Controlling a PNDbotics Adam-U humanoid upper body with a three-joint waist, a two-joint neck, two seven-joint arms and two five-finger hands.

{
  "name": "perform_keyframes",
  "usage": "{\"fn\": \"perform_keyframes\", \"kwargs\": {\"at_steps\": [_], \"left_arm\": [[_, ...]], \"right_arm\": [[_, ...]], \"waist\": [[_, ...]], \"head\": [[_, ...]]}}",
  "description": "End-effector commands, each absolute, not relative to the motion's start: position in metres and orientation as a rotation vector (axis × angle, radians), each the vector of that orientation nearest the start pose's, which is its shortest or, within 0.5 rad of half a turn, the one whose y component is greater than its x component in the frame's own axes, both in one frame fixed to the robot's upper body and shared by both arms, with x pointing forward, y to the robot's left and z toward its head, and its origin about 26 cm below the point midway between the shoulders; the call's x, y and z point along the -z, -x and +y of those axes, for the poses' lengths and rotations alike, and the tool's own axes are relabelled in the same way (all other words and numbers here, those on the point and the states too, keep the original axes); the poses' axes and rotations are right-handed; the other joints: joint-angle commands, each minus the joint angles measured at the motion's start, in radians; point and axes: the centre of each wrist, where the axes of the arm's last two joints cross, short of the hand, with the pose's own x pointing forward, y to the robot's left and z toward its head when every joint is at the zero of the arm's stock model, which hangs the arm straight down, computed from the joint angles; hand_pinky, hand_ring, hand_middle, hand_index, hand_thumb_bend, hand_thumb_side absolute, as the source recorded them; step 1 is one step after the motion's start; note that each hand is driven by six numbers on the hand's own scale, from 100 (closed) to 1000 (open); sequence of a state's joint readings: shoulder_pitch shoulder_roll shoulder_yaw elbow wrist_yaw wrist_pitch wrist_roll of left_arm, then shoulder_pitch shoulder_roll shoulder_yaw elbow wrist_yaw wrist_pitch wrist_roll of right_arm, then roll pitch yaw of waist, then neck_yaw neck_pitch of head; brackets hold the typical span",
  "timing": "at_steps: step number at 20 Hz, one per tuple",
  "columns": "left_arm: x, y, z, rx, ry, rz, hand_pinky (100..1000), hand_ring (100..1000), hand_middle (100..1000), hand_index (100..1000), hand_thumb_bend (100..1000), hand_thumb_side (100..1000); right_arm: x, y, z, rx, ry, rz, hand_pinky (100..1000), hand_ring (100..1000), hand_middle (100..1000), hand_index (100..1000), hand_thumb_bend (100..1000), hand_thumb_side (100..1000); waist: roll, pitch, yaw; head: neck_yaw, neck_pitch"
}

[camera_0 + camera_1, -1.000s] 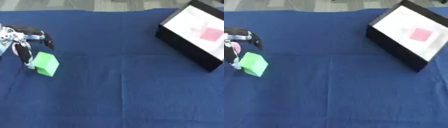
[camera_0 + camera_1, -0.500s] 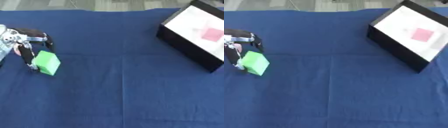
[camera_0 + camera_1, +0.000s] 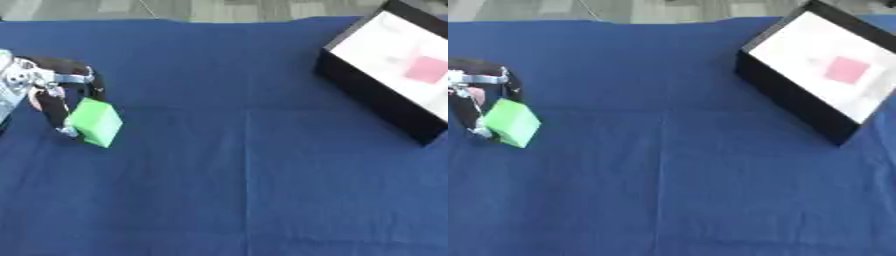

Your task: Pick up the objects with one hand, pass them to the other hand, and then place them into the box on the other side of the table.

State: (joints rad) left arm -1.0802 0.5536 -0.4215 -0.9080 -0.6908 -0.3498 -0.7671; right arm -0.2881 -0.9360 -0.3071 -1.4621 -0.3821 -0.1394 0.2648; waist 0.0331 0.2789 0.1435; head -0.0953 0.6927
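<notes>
A green block [image 3: 95, 122] sits at the left of the blue table. My left hand [image 3: 48, 87] comes in from the left edge with its fingers and thumb curled around the block, one side above it and one at its left. A black box [image 3: 389, 75] with a white inside stands tilted at the far right; a pink square [image 3: 426, 69] lies in it. My right hand shows in no view.
A blue cloth [image 3: 254, 170] covers the whole table. Grey floor shows beyond the far edge at the top.
The whole picture has shifted slightly. My left hand and the green block stay in much the same place, the fingers still curled round the block.
</notes>
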Motion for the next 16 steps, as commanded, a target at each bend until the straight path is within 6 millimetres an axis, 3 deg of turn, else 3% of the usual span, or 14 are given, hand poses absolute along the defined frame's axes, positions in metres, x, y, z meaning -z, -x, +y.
{"fn": "perform_keyframes", "kwargs": {"at_steps": [1,5,9,16], "left_arm": [[-0.277,-0.476,0.264,2.136,-0.587,-1.126,645,655,539,528,512,100],[-0.307,-0.46,0.251,2.072,-0.607,-1.288,637,636,530,523,489,100],[-0.323,-0.447,0.234,2.016,-0.605,-1.439,624,617,525,524,478,100],[-0.311,-0.443,0.205,1.853,-0.6,-1.675,591,584,513,517,431,100]], "right_arm": [[-0.271,-0.299,-0.502,-0.491,0.521,-1.992,907,1000,813,851,100,385],[-0.276,-0.299,-0.501,-0.495,0.511,-2.005,907,1000,813,852,100,373],[-0.29,-0.302,-0.492,-0.529,0.474,-2.05,907,1000,817,854,100,338],[-0.327,-0.309,-0.458,-0.724,0.389,-2.149,908,1000,829,859,100,262]], "waist": [[-0.003,-0.01,0.003],[-0.005,-0.017,0.007],[-0.007,-0.025,0.012],[-0.015,-0.045,0.016]], "head": [[-0.001,0.004],[-0.003,0.005],[-0.007,0.003],[-0.013,0.004]]}}
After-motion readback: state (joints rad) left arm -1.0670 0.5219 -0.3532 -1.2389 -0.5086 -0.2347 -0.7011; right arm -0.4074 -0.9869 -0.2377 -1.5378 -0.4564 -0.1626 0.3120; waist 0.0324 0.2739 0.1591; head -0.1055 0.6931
